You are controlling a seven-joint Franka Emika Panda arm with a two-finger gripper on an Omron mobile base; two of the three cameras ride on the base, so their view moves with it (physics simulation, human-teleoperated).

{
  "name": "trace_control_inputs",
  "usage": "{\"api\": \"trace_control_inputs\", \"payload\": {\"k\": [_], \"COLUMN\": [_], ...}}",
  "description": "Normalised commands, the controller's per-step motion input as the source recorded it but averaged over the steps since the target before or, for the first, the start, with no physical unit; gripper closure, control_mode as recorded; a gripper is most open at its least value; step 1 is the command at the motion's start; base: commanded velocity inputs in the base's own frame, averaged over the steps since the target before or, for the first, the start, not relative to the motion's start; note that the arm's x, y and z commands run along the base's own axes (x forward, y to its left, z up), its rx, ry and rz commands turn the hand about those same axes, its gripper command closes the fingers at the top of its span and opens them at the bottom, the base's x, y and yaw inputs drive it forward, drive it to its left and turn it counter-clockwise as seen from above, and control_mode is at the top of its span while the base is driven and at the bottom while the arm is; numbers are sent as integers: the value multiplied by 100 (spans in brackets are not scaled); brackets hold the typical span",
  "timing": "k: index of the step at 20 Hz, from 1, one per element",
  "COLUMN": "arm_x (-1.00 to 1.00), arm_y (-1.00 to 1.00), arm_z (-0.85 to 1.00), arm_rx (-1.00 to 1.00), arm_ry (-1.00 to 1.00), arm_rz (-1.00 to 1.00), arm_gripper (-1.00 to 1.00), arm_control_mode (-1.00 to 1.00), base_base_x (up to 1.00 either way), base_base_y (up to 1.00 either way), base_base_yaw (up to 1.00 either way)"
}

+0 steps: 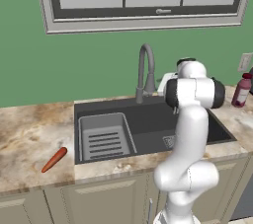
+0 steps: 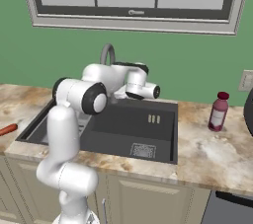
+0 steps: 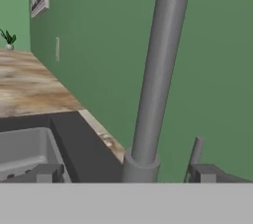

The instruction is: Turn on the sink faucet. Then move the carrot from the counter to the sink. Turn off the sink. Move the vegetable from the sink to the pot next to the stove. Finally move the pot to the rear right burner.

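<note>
The sink faucet (image 3: 155, 70) is seen upright at centre frame in the hand view, framed between the fingers (image 3: 44, 173), which are spread fully wide and hold nothing. The arm is bent over the sink (image 1: 148, 124), hand levelled at the faucet base. The carrot (image 1: 54, 159) is left lying on the table (image 1: 29, 134) at lower left.

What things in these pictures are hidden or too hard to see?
- Gripper: the left base view has the arm's own body covering it; the hand view shows open tips beside the sink faucet.
- Faucet spout: cut off by the hand view's top edge.
- Carrot: partly cut off by the right base view's left edge.
- Sink: its right part sits behind the arm in the left base view.
- Water: cannot tell whether any runs.
</note>
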Motion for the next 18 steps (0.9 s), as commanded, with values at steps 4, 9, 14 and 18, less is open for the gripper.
{"api": "trace_control_inputs", "payload": {"k": [4,9,14,18], "arm_x": [20,30,31,26], "arm_y": [0,0,0,0], "arm_z": [-22,-18,-15,-5], "arm_rx": [0,0,0,0], "arm_ry": [0,0,0,0], "arm_rz": [5,6,5,4], "arm_gripper": [-100,-100,-100,-100], "arm_control_mode": [-100,-100,-100,-100], "base_base_x": [0,0,0,0], "base_base_y": [0,0,0,0], "base_base_yaw": [0,0,0,0]}}
